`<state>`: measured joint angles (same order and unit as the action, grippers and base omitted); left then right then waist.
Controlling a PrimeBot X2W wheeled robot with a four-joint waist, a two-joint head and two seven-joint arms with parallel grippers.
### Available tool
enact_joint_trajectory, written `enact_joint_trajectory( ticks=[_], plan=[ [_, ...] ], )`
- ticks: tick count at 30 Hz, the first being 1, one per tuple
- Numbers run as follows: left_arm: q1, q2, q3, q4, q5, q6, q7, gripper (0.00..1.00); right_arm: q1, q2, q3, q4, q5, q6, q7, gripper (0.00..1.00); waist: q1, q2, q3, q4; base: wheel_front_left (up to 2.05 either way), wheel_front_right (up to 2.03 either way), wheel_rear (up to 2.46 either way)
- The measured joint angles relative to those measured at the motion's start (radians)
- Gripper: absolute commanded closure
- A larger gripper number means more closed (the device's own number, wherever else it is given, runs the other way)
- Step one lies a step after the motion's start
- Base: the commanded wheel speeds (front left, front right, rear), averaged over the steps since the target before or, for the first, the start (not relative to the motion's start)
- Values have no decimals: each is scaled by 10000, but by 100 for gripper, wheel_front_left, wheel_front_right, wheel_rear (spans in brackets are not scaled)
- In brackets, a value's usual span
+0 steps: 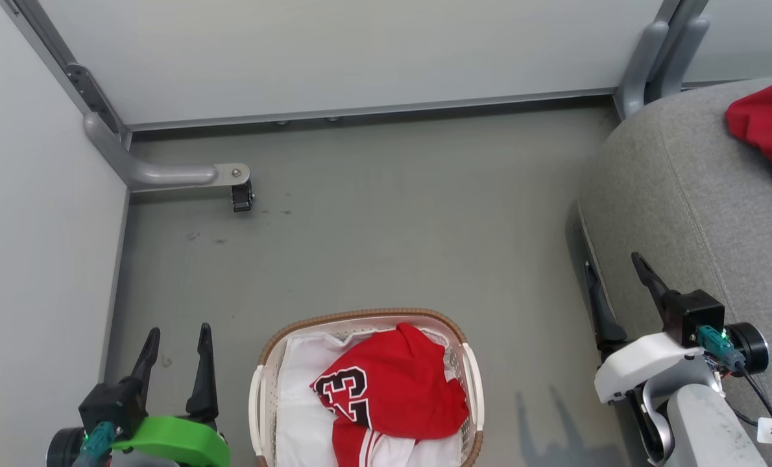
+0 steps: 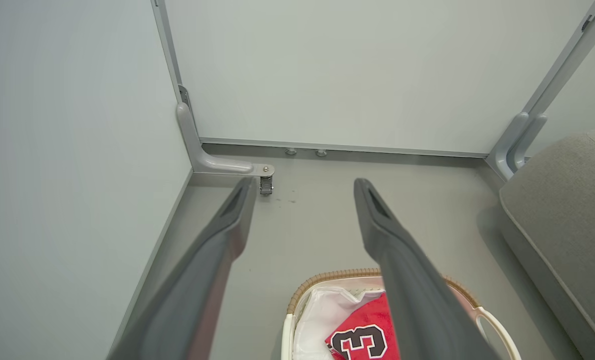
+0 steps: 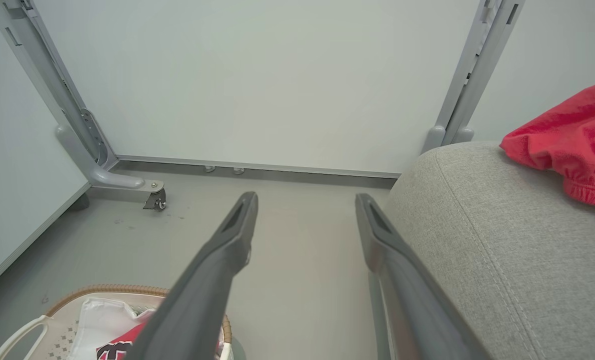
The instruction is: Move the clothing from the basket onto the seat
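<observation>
A red garment with a black-and-white "23" [image 1: 392, 389] lies crumpled in the cream basket [image 1: 256, 395] with its brown woven rim, on top of a white lining; the same garment [image 2: 362, 335] and basket [image 3: 22, 332] appear low in both wrist views. A second red garment [image 1: 769, 126] rests on the grey seat [image 1: 678, 188] at the right, seen again [image 3: 572, 140] in the right wrist view. My left gripper [image 1: 177, 338] stands open to the left of the basket, nothing between its fingers. My right gripper [image 1: 613, 266] is open beside the seat's left edge, empty.
Pale partition panels close off the back and left. A grey metal foot with a caster [image 1: 240, 194] juts onto the floor at the back left, and another grey bracket [image 1: 658, 58] stands at the back right by the seat. Grey floor [image 1: 412, 227] lies between basket and wall.
</observation>
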<state>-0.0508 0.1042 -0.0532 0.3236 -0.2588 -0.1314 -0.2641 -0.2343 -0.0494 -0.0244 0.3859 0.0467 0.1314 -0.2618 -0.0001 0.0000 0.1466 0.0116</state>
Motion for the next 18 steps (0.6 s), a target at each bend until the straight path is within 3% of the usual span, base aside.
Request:
enact_joint_trajectory(
  ticks=[18],
  plan=[
    [1268, -353, 476, 27, 217, 0, 0, 0, 1383, 6, 336, 198, 378, 0, 0, 0, 0, 0, -1457, -37, 0, 0, 0]
  ],
)
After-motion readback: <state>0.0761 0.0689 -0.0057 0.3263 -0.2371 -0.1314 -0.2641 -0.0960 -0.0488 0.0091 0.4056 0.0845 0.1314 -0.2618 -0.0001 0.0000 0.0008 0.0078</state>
